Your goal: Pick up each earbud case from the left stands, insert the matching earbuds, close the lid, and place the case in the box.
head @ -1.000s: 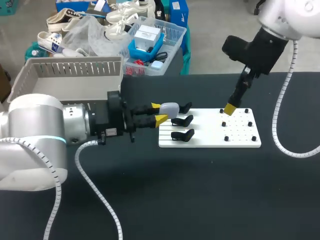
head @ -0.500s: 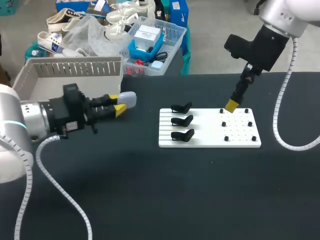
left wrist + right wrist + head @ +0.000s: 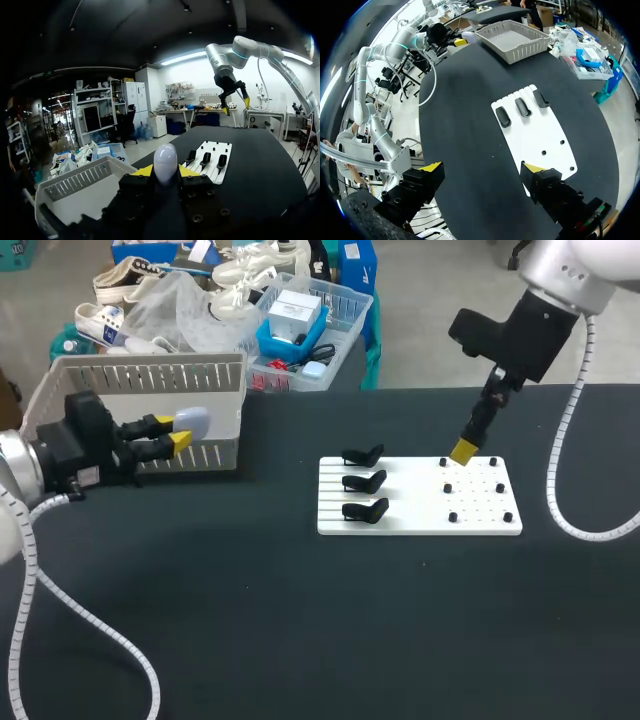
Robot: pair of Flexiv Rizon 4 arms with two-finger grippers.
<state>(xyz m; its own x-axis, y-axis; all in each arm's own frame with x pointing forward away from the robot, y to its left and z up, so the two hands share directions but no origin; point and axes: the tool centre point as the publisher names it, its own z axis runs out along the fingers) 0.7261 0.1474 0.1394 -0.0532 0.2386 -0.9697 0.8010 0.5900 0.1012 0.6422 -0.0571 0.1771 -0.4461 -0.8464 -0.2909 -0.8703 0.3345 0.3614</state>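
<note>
A black tabletop [image 3: 300,640] carries a grey slatted box [image 3: 140,375] at the left and a white board [image 3: 420,508] with three empty black stands [image 3: 365,483]. In the head view the pale earbud case [image 3: 193,420] is seen at the box's front wall. Both that view and the left wrist view show it clamped between the left hand's [image 3: 165,171] yellow tips. The right hand [image 3: 481,167] is held above the board's far corner. Its fingers, one tip in the head view, are shown spread wide in its own view.

Left pincer [image 3: 178,430] clamped, pointing rightward; right pincer [image 3: 462,451] hangs downward, spread wide.
</note>
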